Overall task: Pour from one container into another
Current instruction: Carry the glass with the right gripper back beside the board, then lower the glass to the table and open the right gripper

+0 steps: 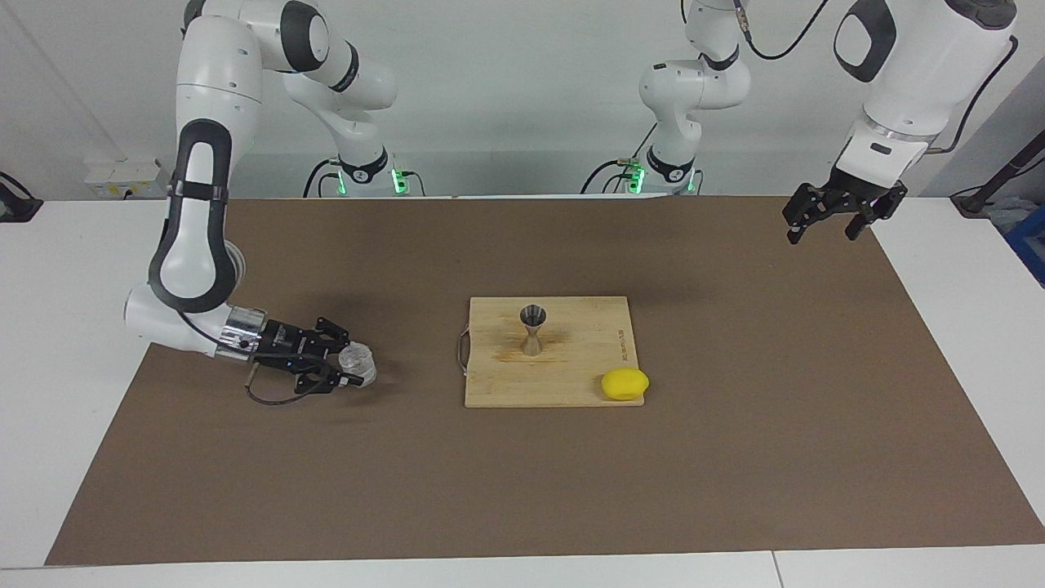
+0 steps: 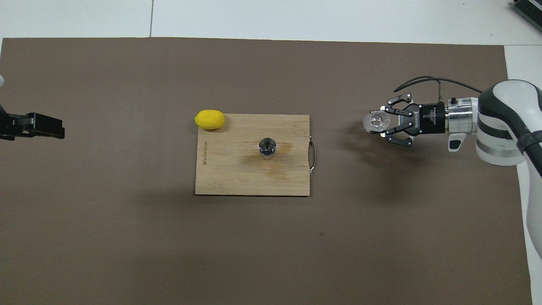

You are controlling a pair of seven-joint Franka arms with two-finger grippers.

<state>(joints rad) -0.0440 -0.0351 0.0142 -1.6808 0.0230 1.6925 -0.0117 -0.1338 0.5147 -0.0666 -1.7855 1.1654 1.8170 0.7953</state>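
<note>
While the small clear glass cup with thick faceted walls is held in the air above the right arm's end of the brown surface, the right claw lies level with it and has its fingers closed around the cup's sides. A sideways grip like that would let the wrist roll and tip the cup when pouring. The small silver hourglass-shaped metal jigger stands upright, mouth up, near the middle of the pale wooden cutting board, well apart from the cup, so the cup has to be carried over to it. A yellow lemon rests at the board's corner farther from the robots. The left claw waits with fingers spread, raised over the left arm's end of the surface.
</note>
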